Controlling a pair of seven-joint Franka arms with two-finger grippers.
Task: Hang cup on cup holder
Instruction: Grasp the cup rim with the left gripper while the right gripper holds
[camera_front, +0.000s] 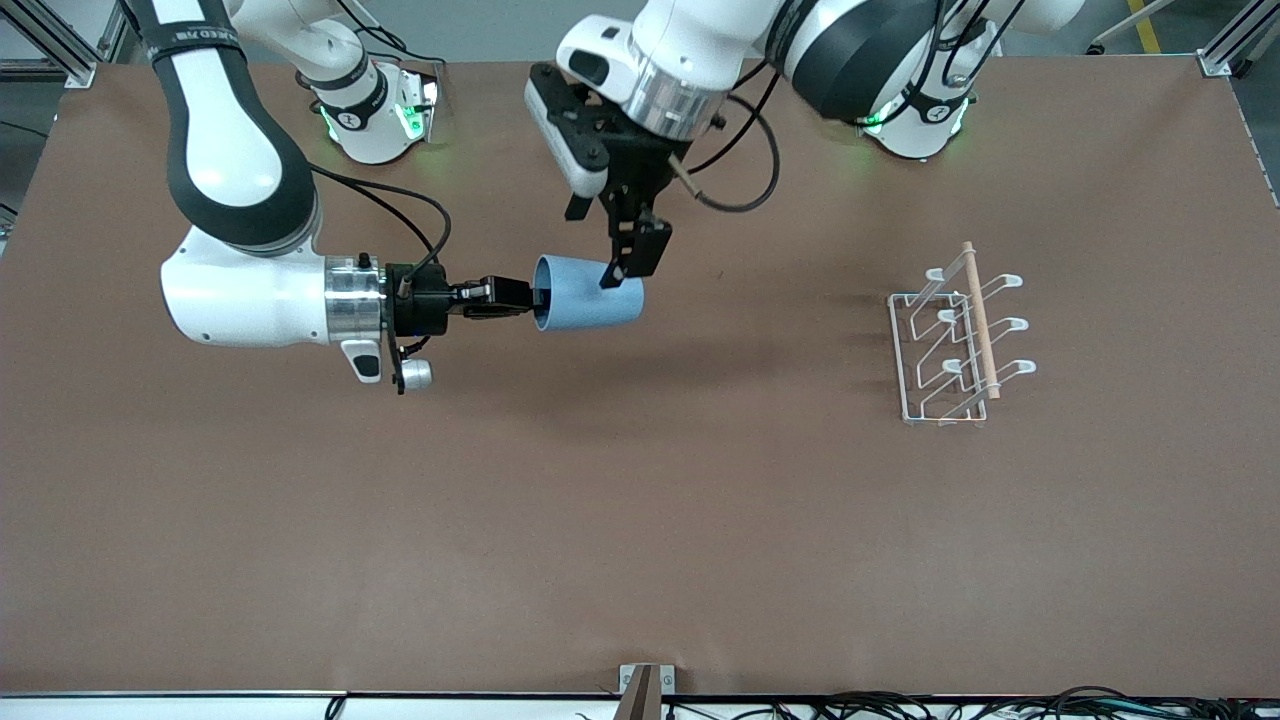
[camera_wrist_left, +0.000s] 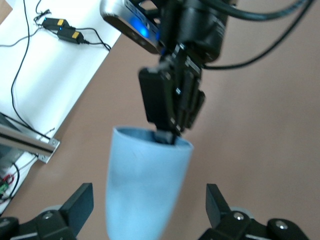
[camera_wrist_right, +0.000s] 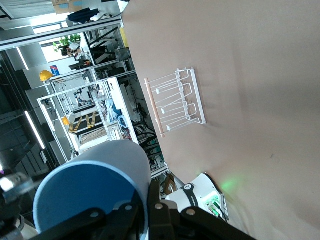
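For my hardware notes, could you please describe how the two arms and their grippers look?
Both arms are glossy white with black joint sections, silver wrist rings and loose black cables. The left gripper and the right gripper are black with two fingers. Green lights glow at both bases.

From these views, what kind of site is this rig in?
Likely a robotics lab or workshop: two robot arms at a brown table, aluminium framing and loose cables beside it, and shelving racks in the right wrist view.
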